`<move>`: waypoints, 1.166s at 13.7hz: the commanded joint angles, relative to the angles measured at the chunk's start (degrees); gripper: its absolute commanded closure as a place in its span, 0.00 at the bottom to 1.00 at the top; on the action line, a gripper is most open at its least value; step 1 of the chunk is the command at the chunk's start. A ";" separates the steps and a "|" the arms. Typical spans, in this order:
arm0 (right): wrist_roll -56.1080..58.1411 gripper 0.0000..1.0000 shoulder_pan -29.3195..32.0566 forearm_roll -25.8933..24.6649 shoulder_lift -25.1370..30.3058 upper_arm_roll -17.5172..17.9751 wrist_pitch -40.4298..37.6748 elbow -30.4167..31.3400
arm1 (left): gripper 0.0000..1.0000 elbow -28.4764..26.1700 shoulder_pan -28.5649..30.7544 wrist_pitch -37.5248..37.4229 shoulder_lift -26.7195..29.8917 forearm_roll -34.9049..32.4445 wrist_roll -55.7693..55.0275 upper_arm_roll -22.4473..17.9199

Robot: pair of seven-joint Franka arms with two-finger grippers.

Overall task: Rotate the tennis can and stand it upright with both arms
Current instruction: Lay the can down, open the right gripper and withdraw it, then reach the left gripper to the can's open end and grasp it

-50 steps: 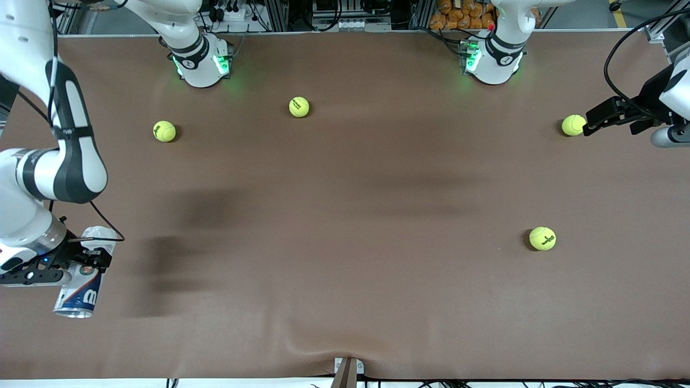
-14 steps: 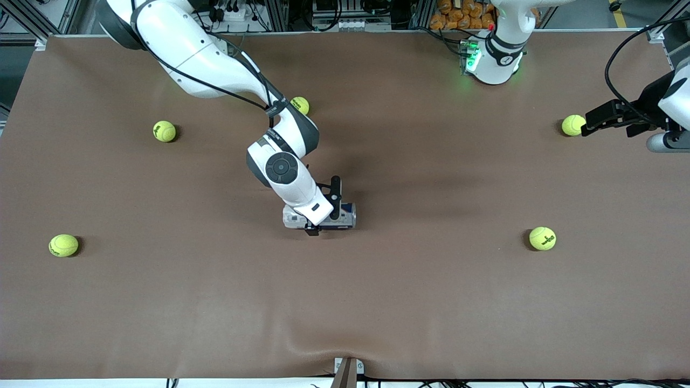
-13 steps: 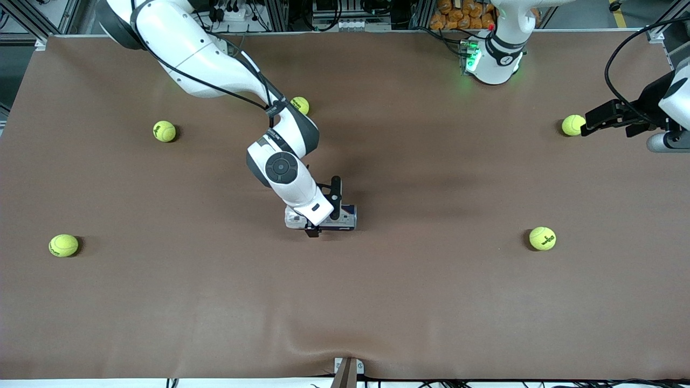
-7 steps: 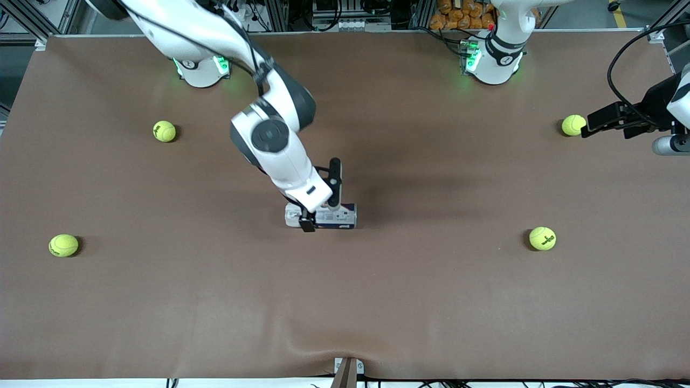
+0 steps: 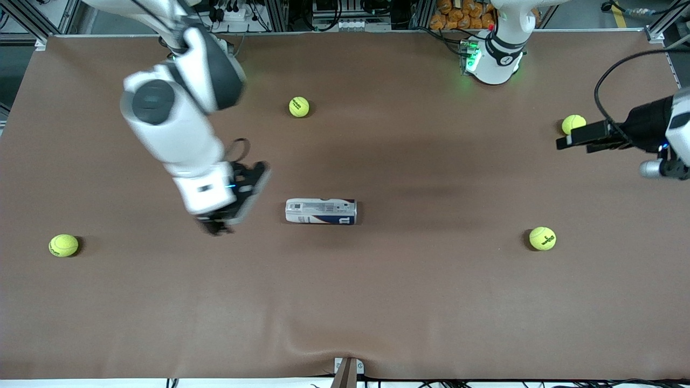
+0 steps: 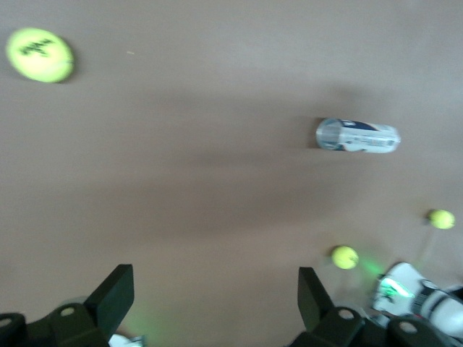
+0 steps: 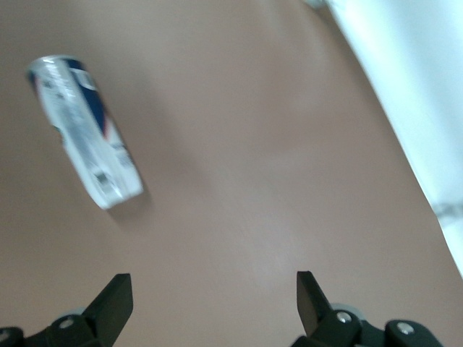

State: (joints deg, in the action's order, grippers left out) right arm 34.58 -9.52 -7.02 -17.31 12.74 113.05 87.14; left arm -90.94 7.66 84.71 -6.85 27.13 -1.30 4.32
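I see the tennis can (image 5: 321,211) lying flat on its side near the middle of the brown table (image 5: 409,291). My right gripper (image 5: 229,207) hangs over the table, toward the right arm's end from the can, fingers spread wide and holding nothing. My left gripper (image 5: 571,141) hovers beside a tennis ball (image 5: 573,124), fingers spread too.

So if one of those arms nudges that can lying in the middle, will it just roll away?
Probably. The tennis can is a smooth cylinder lying on its side, free of both open grippers, right and left, so a sideways push would likely roll it. It looks clear, thin-walled and empty, so likely light and easily dented.
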 commanded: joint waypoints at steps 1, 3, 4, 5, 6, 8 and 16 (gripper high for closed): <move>-7.92 0.00 7.47 -0.72 5.26 0.71 -3.53 1.63 | 0.00 -0.55 -0.10 2.55 -2.72 5.20 1.39 0.86; -15.91 0.00 10.30 -0.72 8.68 -1.22 -5.81 2.24 | 0.00 -2.65 -0.37 6.59 -3.08 6.96 3.05 2.34; -18.73 0.00 11.52 -0.72 10.44 -2.01 -8.61 2.16 | 0.00 -3.45 -0.37 7.83 -3.78 8.63 3.32 3.40; -20.76 0.00 11.97 -0.72 11.93 -3.06 -11.68 2.16 | 0.00 -3.63 -0.37 8.45 -4.83 10.39 3.67 3.84; -21.56 0.00 11.98 -0.63 13.25 -5.07 -15.02 2.16 | 0.00 -3.72 -0.37 9.15 -5.97 12.06 4.81 4.46; -21.57 0.00 11.54 2.08 14.40 -10.78 -20.56 1.02 | 0.00 -4.15 -0.37 10.99 -8.43 14.87 8.92 5.34; -29.75 0.00 11.63 6.58 15.99 -16.16 -32.89 -3.38 | 0.00 -9.87 -1.24 21.53 -17.48 31.04 23.08 8.50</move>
State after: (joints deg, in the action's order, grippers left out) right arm 6.71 2.19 -1.02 -1.99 -3.15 81.04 83.68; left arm -100.77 6.85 103.64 -22.81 54.83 19.64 11.40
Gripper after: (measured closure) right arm 0.000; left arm 0.000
